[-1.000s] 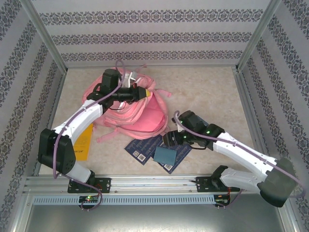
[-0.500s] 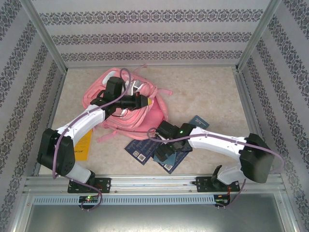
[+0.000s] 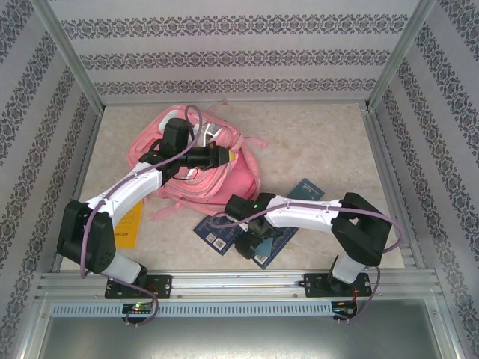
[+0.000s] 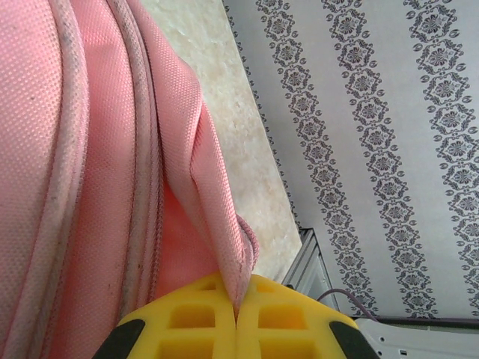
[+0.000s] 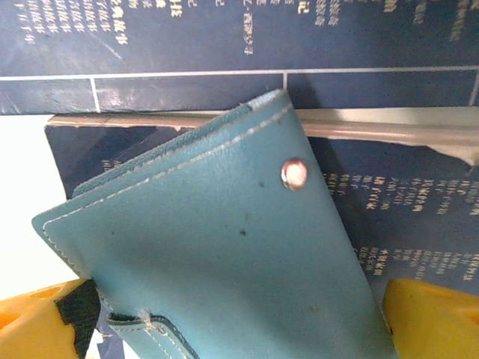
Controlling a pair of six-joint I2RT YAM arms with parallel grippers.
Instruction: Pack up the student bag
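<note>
Left claw point(image 4: 236, 318) pinches student bag point(image 4: 82, 149); right claw point(image 5: 236, 321) straddles wallet point(image 5: 209, 224), cut off below.

Striped floral-patterned walls point(image 3: 239, 56) around a beige marbled tabletop point(image 3: 322, 142).

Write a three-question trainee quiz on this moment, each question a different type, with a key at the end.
1. True or false: the left gripper is clamped on a fold of the large pink fabric backpack.
2. Multiple choice: the flat teal leather wallet with a metal snap lies on: A) the bare table, B) the dark blue printed booklets, C) the backpack.
3. Fill in: the right gripper has its jaws ____, one yellow finger on either side of the wallet.

Key: 1 true; 2 B; 3 open.
</note>
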